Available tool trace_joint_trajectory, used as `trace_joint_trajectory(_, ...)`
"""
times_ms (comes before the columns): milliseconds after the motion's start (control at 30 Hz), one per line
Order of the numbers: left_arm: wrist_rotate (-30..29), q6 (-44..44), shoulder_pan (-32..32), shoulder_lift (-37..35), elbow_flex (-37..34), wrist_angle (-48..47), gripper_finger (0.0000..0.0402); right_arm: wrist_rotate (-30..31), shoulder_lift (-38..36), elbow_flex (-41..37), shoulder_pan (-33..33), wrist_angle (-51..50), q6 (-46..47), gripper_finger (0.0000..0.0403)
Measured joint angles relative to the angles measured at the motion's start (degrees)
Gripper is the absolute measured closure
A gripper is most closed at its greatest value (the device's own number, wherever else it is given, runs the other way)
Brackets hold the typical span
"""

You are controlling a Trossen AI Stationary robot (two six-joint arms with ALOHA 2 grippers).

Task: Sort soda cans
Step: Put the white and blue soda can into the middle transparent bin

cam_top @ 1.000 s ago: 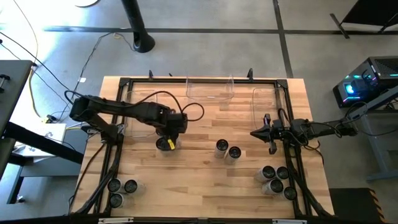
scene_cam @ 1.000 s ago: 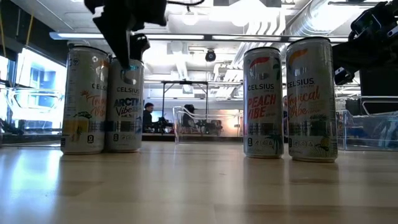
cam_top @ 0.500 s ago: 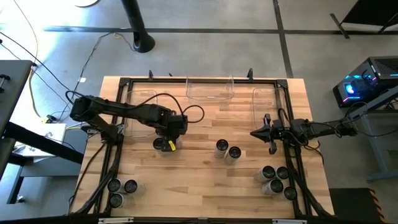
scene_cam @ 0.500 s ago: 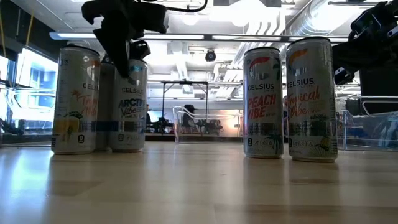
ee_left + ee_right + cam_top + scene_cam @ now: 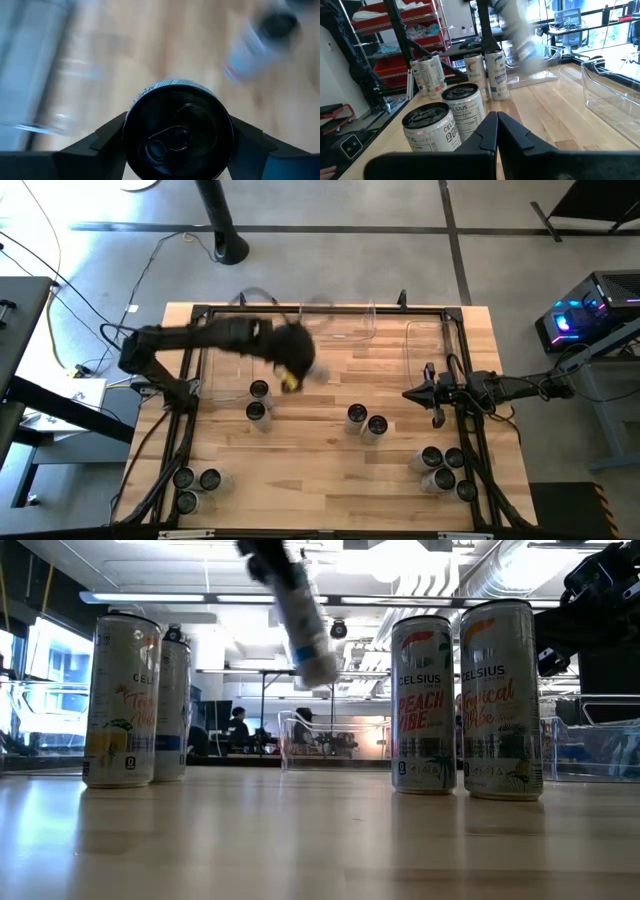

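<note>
Since the earlier frame the left gripper (image 5: pixel 292 370) has lifted one soda can (image 5: pixel 305 625) off the table (image 5: pixel 330 460) and swung it toward upper centre, leaving two cans (image 5: pixel 258 402) standing at centre left. Its fingers are clamped on that tilted can. The right gripper (image 5: pixel 432 396), fingers closed and empty, waits at right of centre.

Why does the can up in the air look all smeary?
In the low view the lifted can is streaked because it is moving fast. In the high view the left gripper blurs too. In the left wrist view the can's top is sharp, the table behind smeared.
</note>
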Motion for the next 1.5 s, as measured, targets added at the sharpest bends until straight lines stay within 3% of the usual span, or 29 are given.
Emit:
trace_joint_trajectory(300,3.6,11.1,18.9,17.9,28.0,-9.2,0.0157,0.0,0.0,0.0,0.0,0.0,0.0,0.0402)
trace_joint_trajectory(500,6.7,14.3,25.8,29.4,37.9,-15.6,0.0157,0.0,0.0,0.0,0.0,0.0,0.0,0.0402)
trace_joint_trajectory(700,6.0,17.3,28.5,34.6,37.5,-17.8,0.0155,0.0,0.0,0.0,0.0,0.0,0.0,0.0402)
trace_joint_trajectory(1033,-1.0,17.8,28.7,39.7,37.5,-17.0,0.0143,0.0,0.0,0.0,0.0,0.0,0.0,0.0402)
trace_joint_trajectory(1333,-3.9,15.9,29.0,39.7,37.5,-15.6,0.0086,0.0,0.0,0.0,0.0,0.0,0.0,0.0402)
trace_joint_trajectory(1500,-8.4,16.4,28.9,39.4,37.5,-16.1,0.0076,0.0,0.0,0.0,0.0,0.0,0.0,0.0402)
